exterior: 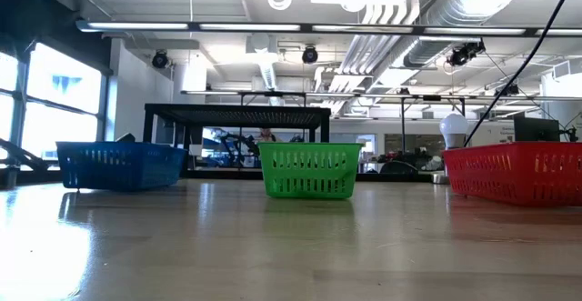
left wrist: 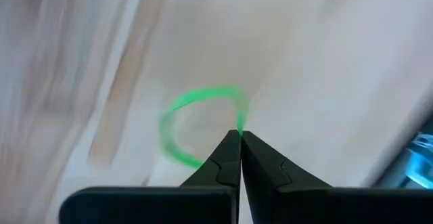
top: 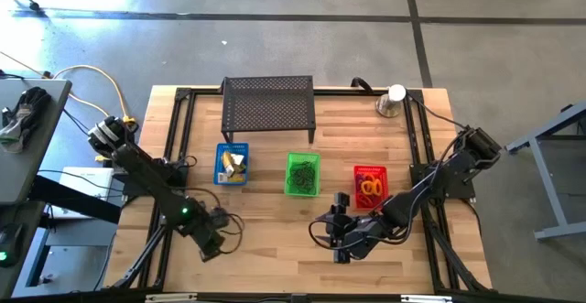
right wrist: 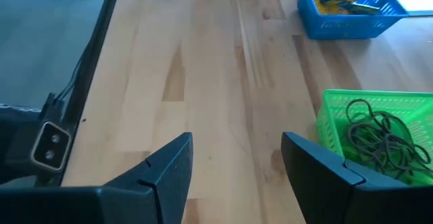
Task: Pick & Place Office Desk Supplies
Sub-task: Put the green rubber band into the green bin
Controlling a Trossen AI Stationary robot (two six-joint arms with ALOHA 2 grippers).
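The left gripper (left wrist: pixel 240 135) has its two fingers (left wrist: pixel 220 166) squeezed tight together, and they pinch a thin green loop (left wrist: pixel 177 119) at their tips. The loop is held above the wooden table (left wrist: pixel 325 61). From above, this gripper (top: pixel 212 245) sits near the front of the table, in front of the blue basket (top: pixel 231 165).

The right gripper (right wrist: pixel 233 166) has its fingers (right wrist: pixel 169 170) spread apart, with nothing between them. It hangs over bare wood near the front of the table, in front of the red basket (top: pixel 370 185).

The blue basket has yellow blocks (top: pixel 236 164) in it. The green basket (top: pixel 302 173) in the middle holds dark loops (right wrist: pixel 375 137). The red basket holds orange loops (top: pixel 371 188).

Behind the baskets stands a black mesh shelf (top: pixel 268 107). A silver cup with a white ball (top: pixel 394 100) sits at the far right corner.
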